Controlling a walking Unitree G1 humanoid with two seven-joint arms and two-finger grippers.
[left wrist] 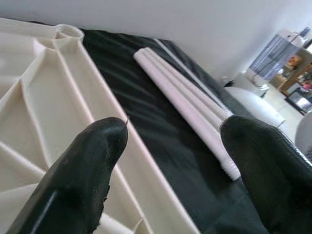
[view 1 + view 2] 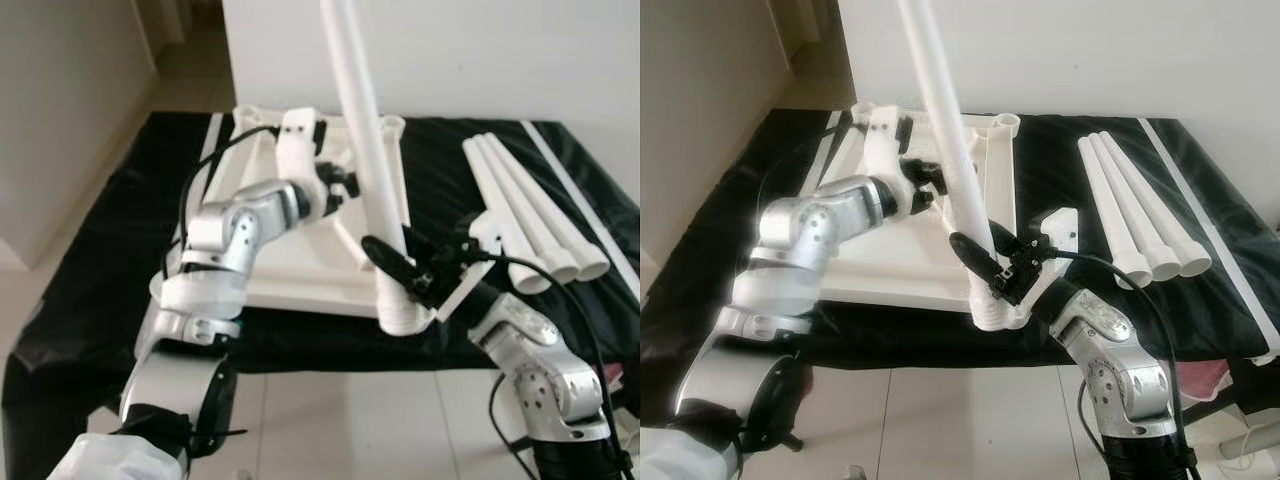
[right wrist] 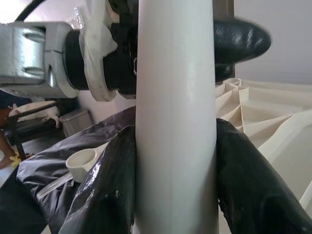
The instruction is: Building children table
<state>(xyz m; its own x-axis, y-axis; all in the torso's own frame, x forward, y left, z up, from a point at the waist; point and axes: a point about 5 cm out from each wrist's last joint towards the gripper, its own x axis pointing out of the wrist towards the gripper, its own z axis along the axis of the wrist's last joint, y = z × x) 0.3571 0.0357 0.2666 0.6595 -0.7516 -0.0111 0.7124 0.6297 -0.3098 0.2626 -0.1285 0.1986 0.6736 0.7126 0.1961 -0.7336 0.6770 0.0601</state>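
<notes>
A white plastic tabletop (image 2: 300, 275) lies upside down on a black cloth, ribs facing up. One white table leg (image 2: 365, 120) is held tilted in the air, not in its near right corner socket (image 2: 402, 318). My right gripper (image 2: 395, 262) is shut on this leg near its lower end; in the right wrist view both black fingers (image 3: 105, 190) press its sides. My left gripper (image 2: 340, 190) hovers over the tabletop right beside the leg, higher up. It is open, its fingers (image 1: 87, 170) wide apart with nothing between them. Three loose white legs (image 2: 530, 215) lie side by side on the cloth to the right.
The black cloth (image 2: 120, 230) covers a raised surface under the tabletop. A white wall (image 2: 480, 50) rises just behind the tabletop. Pale tiles (image 2: 340, 420) lie at the near edge. The far right corner socket (image 2: 393, 124) of the tabletop holds no leg.
</notes>
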